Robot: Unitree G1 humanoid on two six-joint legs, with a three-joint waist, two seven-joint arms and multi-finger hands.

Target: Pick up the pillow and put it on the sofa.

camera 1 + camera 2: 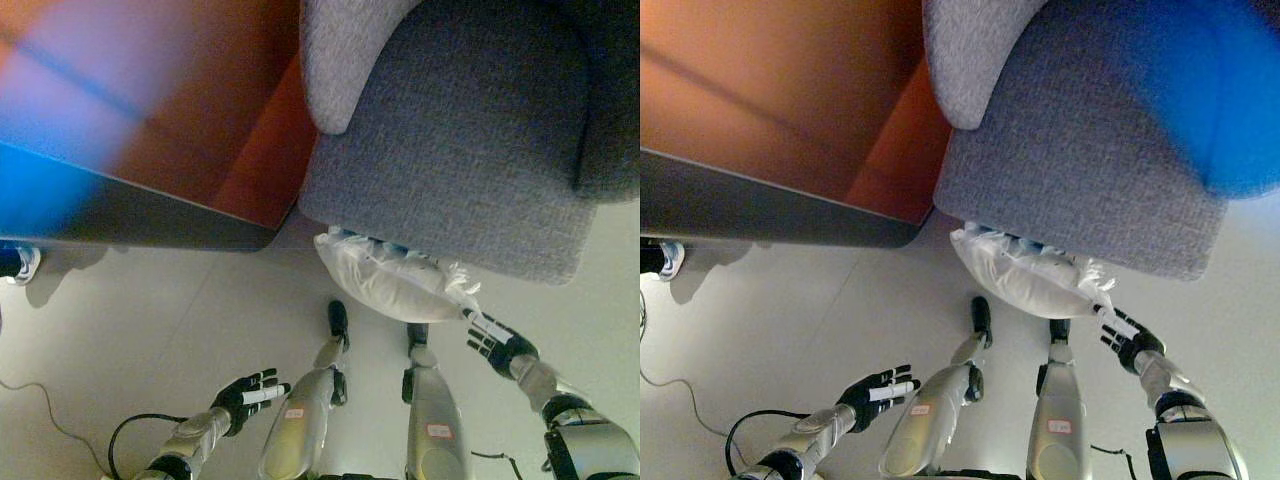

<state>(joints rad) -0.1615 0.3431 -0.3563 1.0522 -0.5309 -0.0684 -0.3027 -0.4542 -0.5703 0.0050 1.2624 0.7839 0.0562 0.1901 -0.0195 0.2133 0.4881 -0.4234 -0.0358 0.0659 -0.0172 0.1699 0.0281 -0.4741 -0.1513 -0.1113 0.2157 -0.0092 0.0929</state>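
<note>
My right robot hand [500, 343] is wide, fingertips at the pillow [395, 275]; pushing could wedge it under the sofa [450, 160].

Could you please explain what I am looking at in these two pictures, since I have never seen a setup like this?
Both pictures come from one camera pair on a humanoid robot's head, looking down; they show the same scene from spots slightly apart. A white pillow lies on the pale floor, against the front edge of a grey sofa. To the left stands a reddish-brown piece of furniture. The robot's right hand, dark with a white thumb section, reaches out with straight fingers to the pillow's right corner; it seems to touch it, but grips nothing yet. The left hand hangs open lower left, well away from the pillow. At the far left edge, a person's shoe shows.
</note>
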